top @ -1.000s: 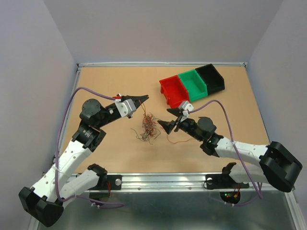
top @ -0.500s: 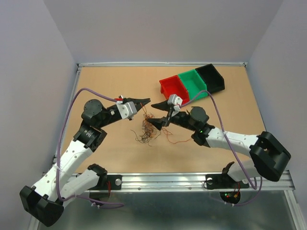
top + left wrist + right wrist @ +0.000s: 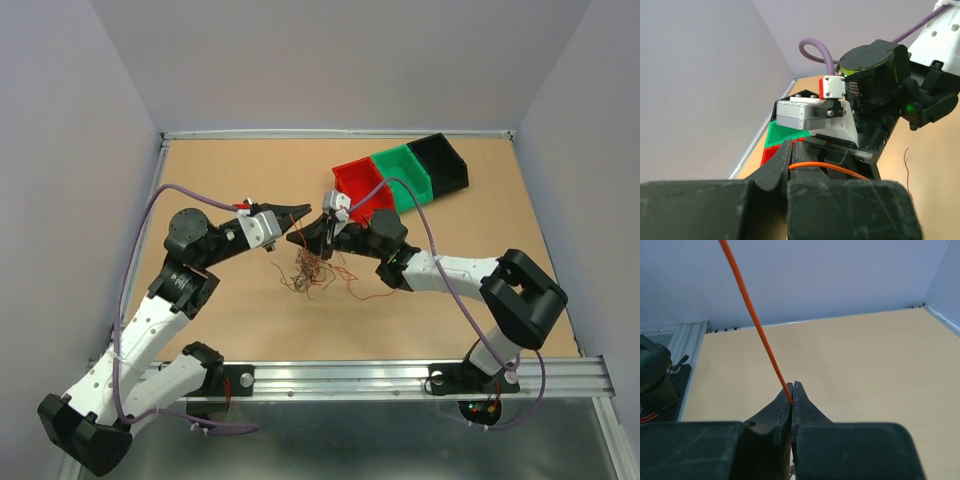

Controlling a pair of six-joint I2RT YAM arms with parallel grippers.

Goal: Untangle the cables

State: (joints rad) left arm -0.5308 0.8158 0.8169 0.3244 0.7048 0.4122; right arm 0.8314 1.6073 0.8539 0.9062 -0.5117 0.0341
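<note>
A tangle of thin red-orange and brown cables (image 3: pixel 306 270) lies on the table, just below both grippers. My left gripper (image 3: pixel 303 207) (image 3: pixel 790 146) is shut on an orange cable (image 3: pixel 830 167) that runs right, toward the right arm's wrist. My right gripper (image 3: pixel 296 238) (image 3: pixel 791 388) sits close below the left one, shut on an orange cable (image 3: pixel 756 320) that rises up and left out of its tips. One loose red-orange strand (image 3: pixel 370 291) trails right of the tangle.
Red (image 3: pixel 358 184), green (image 3: pixel 405 169) and black (image 3: pixel 440 160) bins stand in a row at the back right. The right arm (image 3: pixel 440 270) stretches across the table's middle from the right. The table's raised edges (image 3: pixel 335 133) border the wooden surface.
My right gripper has moved left from beside the tangle up to the left gripper's tips and has shut on an orange cable. The left gripper stayed shut, nearly in place.
</note>
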